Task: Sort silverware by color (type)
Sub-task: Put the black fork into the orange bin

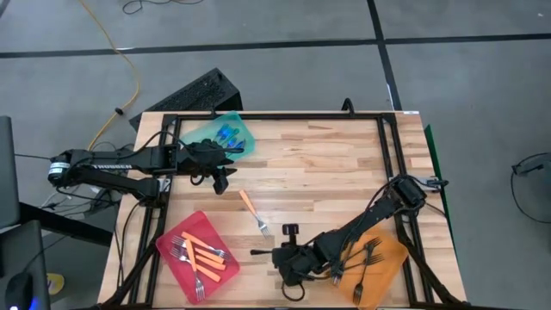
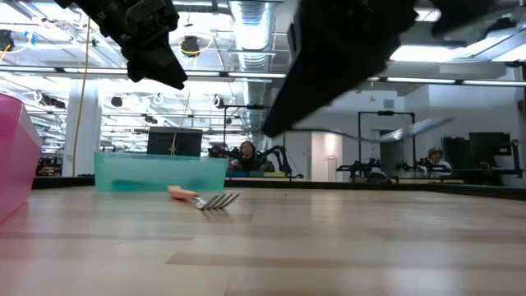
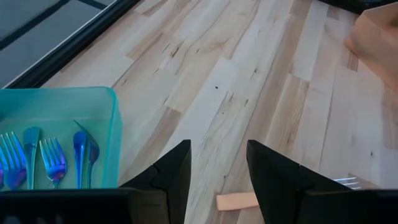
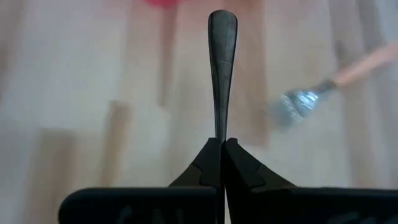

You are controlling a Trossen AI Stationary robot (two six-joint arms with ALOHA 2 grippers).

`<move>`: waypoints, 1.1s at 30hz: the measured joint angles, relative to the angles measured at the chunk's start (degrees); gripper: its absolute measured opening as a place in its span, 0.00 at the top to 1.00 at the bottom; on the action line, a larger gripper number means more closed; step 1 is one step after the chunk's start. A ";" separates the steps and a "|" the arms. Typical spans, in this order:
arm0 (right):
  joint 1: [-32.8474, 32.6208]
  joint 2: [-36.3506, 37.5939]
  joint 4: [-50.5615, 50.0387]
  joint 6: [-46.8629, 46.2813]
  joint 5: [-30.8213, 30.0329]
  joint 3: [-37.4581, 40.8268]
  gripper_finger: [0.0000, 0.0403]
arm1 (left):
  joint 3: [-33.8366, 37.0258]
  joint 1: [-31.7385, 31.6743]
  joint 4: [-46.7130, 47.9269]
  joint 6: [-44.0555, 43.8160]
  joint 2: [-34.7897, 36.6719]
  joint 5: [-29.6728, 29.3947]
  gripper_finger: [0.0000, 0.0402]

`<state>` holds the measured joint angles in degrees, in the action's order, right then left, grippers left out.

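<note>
I see a pale striped wooden table (image 1: pixel 327 164), blue forks (image 1: pixel 227 134) in a translucent teal tray (image 1: pixel 245 129), orange-handled forks (image 1: pixel 207 257) in a red tray (image 1: pixel 176 234), black forks (image 1: pixel 370 254) in an orange tray (image 1: pixel 392 263), and one orange-handled, silver-tined fork (image 1: pixel 254 212).

The middle of the desk (image 1: pixel 327 164) lies open to me, with only one orange-handled fork (image 1: pixel 255 213) lying on it. The teal tray (image 1: pixel 225 136) blocks the far left corner, the red tray (image 1: pixel 196 255) the near left, the orange tray (image 1: pixel 379 269) the near right beside my right gripper (image 1: pixel 277 254).
</note>
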<state>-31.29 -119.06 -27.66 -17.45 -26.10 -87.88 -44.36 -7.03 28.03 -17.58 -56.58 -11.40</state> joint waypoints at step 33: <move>-17.48 28.23 -25.20 -31.52 -9.83 15.38 0.94 | -0.02 0.04 1.40 -0.17 0.00 0.05 0.65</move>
<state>-48.77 -90.83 -52.86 -48.97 -35.93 -72.49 -44.38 -6.98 29.43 -17.76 -56.58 -11.35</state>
